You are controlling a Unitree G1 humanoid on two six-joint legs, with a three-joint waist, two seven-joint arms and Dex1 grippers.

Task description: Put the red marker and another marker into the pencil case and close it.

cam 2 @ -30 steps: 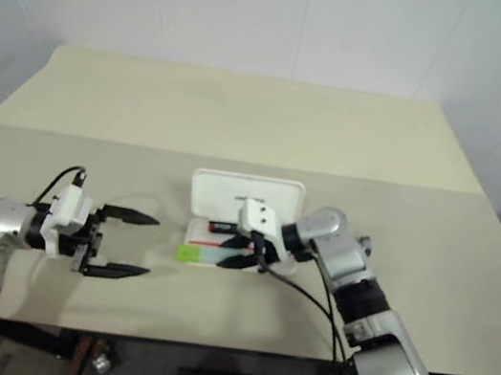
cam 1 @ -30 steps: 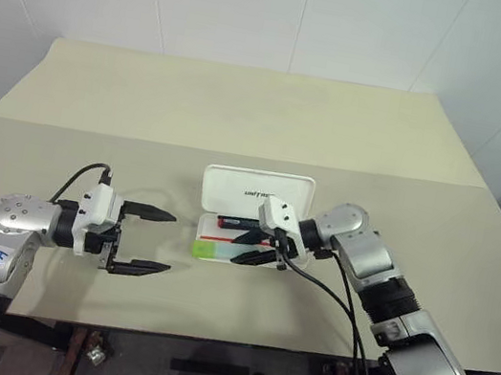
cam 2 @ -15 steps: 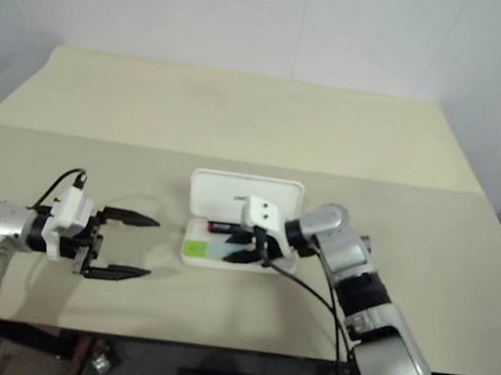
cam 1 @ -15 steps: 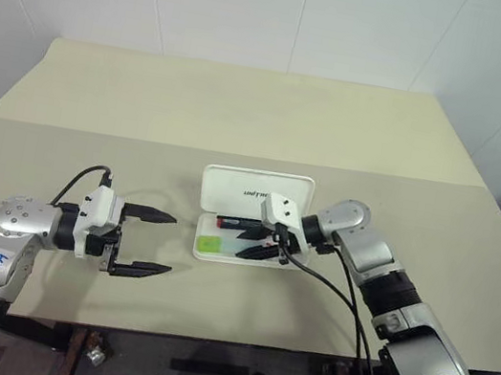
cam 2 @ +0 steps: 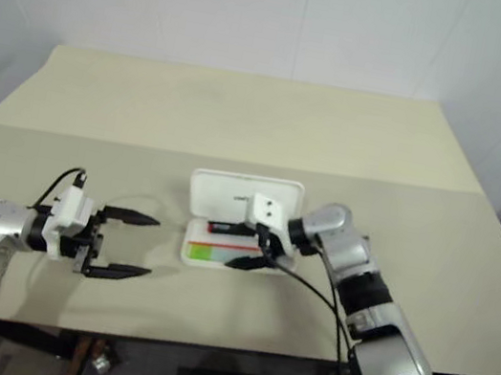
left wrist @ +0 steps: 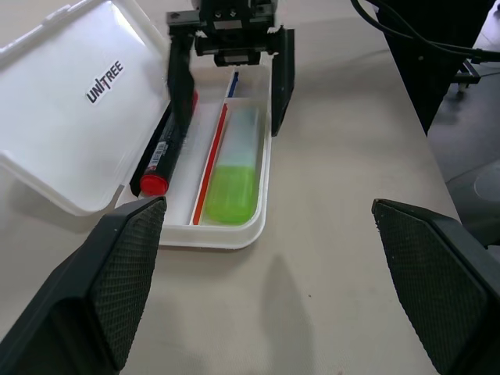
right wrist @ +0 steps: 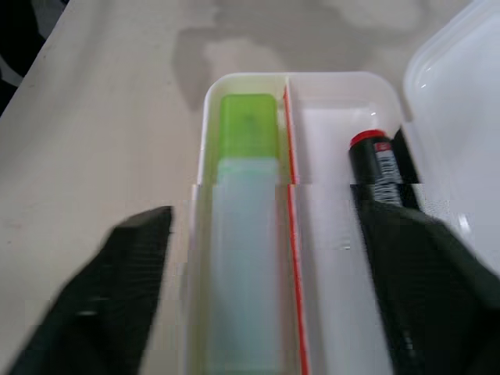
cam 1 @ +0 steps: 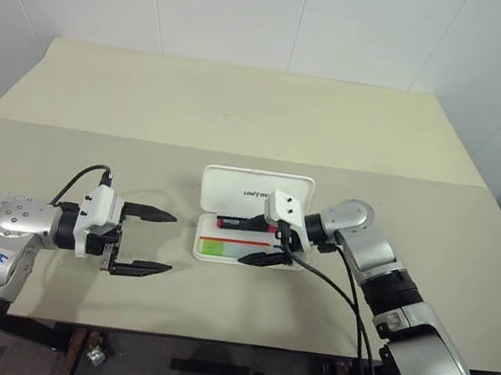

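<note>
Both markers in the pencil case (left wrist: 234,226), right gripper (cam 1: 261,240) released over it, left gripper (cam 1: 151,242) spread idle; next: swing lid shut.

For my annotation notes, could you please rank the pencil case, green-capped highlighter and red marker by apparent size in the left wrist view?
1. pencil case, clearly largest.
2. green-capped highlighter.
3. red marker, slimmer; its far end is hidden.
</note>
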